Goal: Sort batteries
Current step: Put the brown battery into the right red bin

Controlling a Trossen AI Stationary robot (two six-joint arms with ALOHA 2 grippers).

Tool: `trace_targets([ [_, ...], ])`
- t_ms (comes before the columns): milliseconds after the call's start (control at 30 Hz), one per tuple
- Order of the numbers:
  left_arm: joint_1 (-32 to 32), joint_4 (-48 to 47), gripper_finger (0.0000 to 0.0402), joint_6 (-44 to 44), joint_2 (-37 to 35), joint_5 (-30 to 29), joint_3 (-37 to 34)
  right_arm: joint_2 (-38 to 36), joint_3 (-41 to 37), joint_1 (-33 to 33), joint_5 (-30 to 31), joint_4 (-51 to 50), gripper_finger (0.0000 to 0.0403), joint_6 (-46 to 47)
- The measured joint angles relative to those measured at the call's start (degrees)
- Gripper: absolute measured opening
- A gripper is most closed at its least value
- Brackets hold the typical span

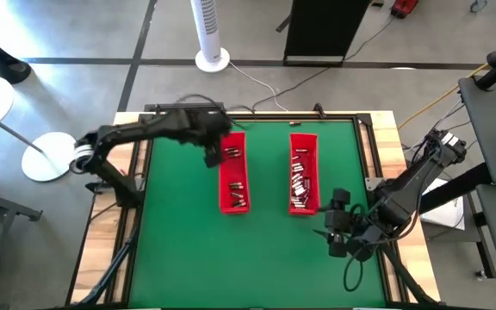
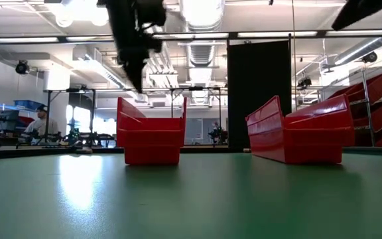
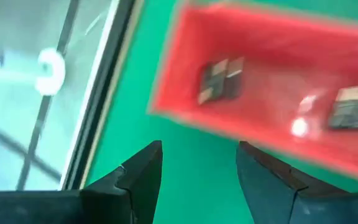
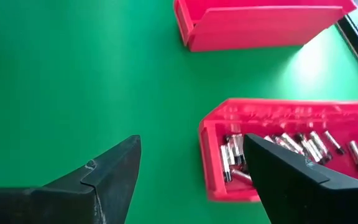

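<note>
Two long red trays lie side by side on the green mat, the left tray (image 1: 234,172) and the right tray (image 1: 303,172). Silvery batteries lie in both: a few in the left tray (image 1: 238,191) (image 3: 219,81), many in the right tray (image 1: 300,181) (image 4: 278,149). My left gripper (image 1: 212,155) (image 3: 199,168) hangs open above the mat beside the left tray's far left corner, nothing between its fingers. In the low view it (image 2: 136,73) stands well above that tray (image 2: 151,136). My right gripper (image 1: 338,228) (image 4: 191,174) waits open over the mat near the right tray's near end.
A black frame rail (image 3: 98,93) runs along the mat's left edge, close to my left gripper. Bare green mat (image 1: 265,250) lies between the trays and along the near side. A white fan stand (image 1: 212,58) stands on the floor beyond the far edge.
</note>
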Motion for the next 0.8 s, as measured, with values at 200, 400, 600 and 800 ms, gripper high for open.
trace_targets([
  [200, 13.73, -0.06, 0.0184, -0.13, -1.86, -0.04, -6.94, 0.0, -2.32, 1.63, 0.02, 0.04, 0.0285, 4.13],
  [400, 25.53, 0.91, 0.0184, 1.39, 1.72, -0.52, -10.54, 0.0, -3.3, 2.02, 0.02, 0.11, 0.0287, 6.13],
  [600, 33.48, 1.2, 0.0194, 2.8, 7.35, -0.5, -11.09, 0.0, -3.34, 2.0, 0.02, 0.18, 0.029, 7.3],
  [800, 37.05, 1.43, 0.021, 3.57, 13.15, -0.48, -7.9, 0.0, -3.34, 1.74, 0.03, 0.23, 0.0295, 8.38],
])
